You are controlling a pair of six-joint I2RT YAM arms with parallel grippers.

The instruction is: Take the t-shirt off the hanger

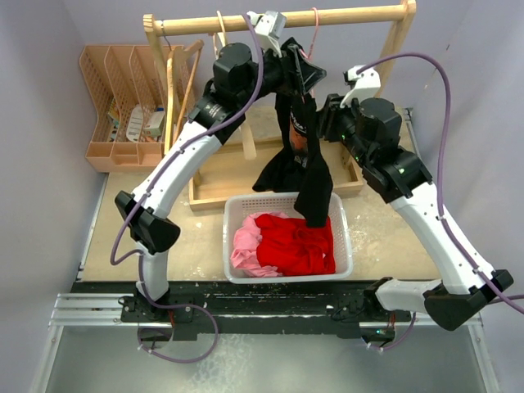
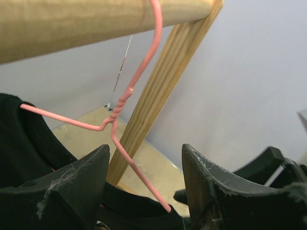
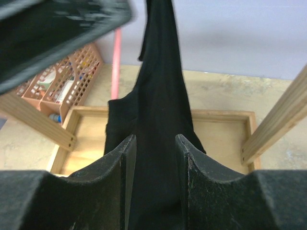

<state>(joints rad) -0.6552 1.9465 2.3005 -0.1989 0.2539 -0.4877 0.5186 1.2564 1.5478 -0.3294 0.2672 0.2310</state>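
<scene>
1. The left end effector (image 2: 144,153) is up at the rail (image 2: 72,24) of the wooden rack, along the far edge of the worktop (image 1: 196,237). Its jaws stand wide open with nothing held. The thin pink hanger (image 2: 121,105) runs through the gap just below its twisted neck, apparently clear of both fingers.
2. The right end effector (image 3: 155,139) sits lower, with its jaws drawn close on a bunched length of the black t-shirt (image 3: 156,86). The cloth fills the gap, so it looks like a pinch grip on the shirt.
3. The t-shirt hangs from the hanger, whose hook is over the rail. Its collar end is still on the wire and its lower end trails into the white basket (image 1: 345,233) towards the near edge, on top of the red clothes (image 1: 299,241).
4. The task looks unfinished, because the shirt has not come off the wire.
5. What could go wrong:
   - If the right arm pulls before the left jaws close, nothing steadies the hanger. It may swing, ride along the rail or lift off with the shirt.
   - The collar may snag on a hanger arm and stretch.
   - The pinch holds only a fold, so the cloth could slip out under tension.
   - The left fingers work close to the rail and the rack's post (image 2: 163,91), where a small misjudged move means a knock.
</scene>
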